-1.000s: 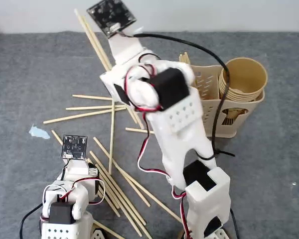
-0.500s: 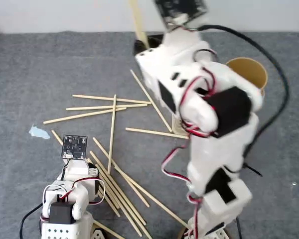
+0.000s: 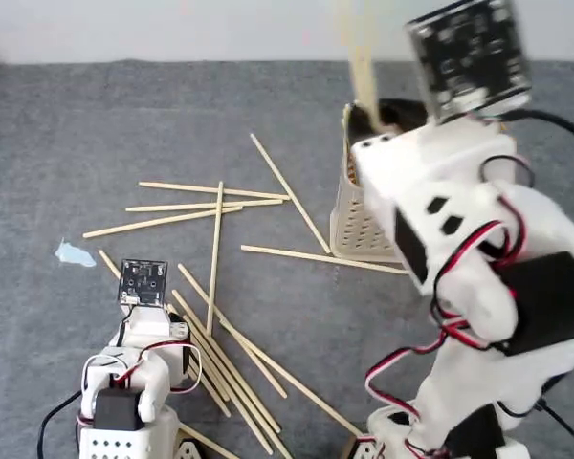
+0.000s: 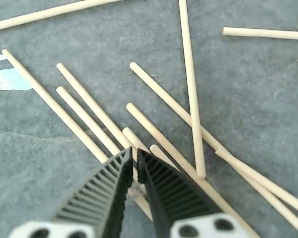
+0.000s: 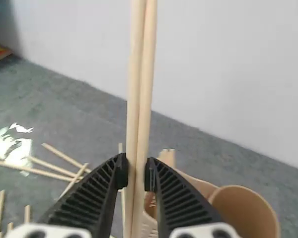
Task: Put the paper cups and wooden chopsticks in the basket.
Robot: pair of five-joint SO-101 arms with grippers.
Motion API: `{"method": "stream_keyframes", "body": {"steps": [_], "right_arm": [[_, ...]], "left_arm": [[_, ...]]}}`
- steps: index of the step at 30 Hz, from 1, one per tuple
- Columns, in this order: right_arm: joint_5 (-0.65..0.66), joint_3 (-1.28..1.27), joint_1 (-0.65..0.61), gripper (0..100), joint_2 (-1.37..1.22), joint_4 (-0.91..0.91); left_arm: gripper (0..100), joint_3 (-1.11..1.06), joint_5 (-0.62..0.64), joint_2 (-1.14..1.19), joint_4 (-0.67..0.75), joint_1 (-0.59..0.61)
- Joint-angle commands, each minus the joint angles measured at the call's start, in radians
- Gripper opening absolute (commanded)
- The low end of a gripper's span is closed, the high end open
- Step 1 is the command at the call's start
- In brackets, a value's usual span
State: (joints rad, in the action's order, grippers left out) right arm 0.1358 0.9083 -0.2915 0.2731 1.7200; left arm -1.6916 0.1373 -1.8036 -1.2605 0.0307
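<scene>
The right gripper (image 5: pixel 135 171), clamped on two chopsticks (image 5: pixel 139 74), is carried off the tabletop (image 3: pixel 77 124); the basket (image 3: pixel 359 225) now lies just below it, so release is judged next.

Grey felt tabletop (image 3: pixel 67 124), pale wall (image 3: pixel 124 29).

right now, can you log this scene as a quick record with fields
right tool: shut on two held chopsticks, upright
basket: partly hidden by the right arm, a paper cup in it
left tool: shut, low over the loose chopsticks
table: grey cloth, a blue scrap beside the loose chopsticks
</scene>
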Motion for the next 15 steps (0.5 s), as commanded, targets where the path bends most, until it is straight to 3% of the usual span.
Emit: {"method": "stream_keyframes", "body": {"steps": [1, 15], "right_arm": [[0.011, -0.003, 0.053, 0.8, 0.033, -0.036], [-0.037, -0.046, 0.05, 0.9, 0.091, 0.076]], "left_arm": [[1, 0.008, 0.011, -0.017, -0.003, 0.0], [1, 0.008, 0.011, -0.017, -0.003, 0.0]]}}
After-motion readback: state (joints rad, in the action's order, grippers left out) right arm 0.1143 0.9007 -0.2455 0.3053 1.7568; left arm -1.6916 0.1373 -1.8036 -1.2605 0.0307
